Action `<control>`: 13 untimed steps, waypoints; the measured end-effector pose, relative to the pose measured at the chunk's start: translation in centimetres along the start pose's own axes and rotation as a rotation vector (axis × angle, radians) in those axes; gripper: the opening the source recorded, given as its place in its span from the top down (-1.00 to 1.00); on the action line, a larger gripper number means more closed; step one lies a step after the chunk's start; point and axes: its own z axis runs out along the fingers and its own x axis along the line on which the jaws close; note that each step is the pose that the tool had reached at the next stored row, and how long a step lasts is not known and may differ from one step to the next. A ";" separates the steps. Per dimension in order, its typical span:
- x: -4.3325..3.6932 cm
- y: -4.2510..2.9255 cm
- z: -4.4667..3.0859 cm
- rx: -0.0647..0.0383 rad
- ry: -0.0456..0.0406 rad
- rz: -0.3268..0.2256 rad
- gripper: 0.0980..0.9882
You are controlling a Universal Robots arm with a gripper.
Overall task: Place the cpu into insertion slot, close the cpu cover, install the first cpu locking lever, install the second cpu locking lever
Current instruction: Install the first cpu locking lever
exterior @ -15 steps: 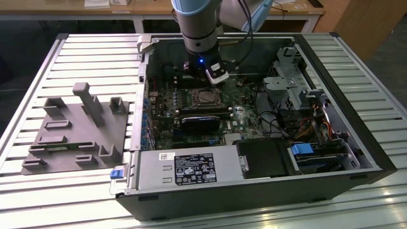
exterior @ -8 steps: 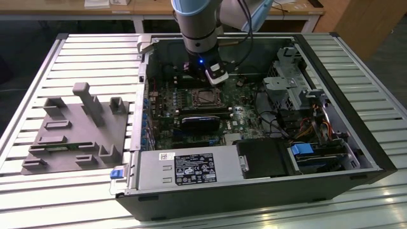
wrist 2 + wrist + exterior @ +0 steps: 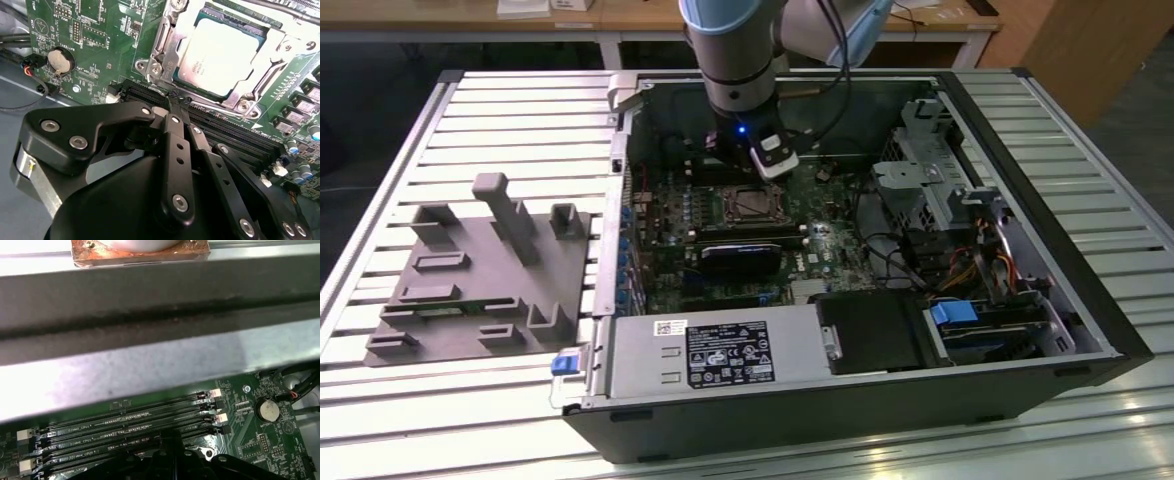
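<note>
Inside, gripper pinched closed at insertion slot edge, one cpu seated, four memory slots just beside.

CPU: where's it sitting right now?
In the second wrist view, the flat silver-grey square cpu lies in the silver-rimmed insertion slot, just beyond the black pincer.

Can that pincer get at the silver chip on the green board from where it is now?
Probably yes: the pincer hangs just beside the cpu, with nothing between them, though the cpu cover frames the chip's edges.
</note>
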 end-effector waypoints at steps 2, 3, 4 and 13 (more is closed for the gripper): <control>0.01 -0.02 0.06 0.002 -0.0008 0.002 0.98; 0.02 -0.03 0.08 0.003 -0.0011 0.003 0.98; 0.02 -0.04 0.12 0.004 -0.0015 0.004 0.98; 0.05 -0.07 0.29 0.005 -0.0032 0.009 0.98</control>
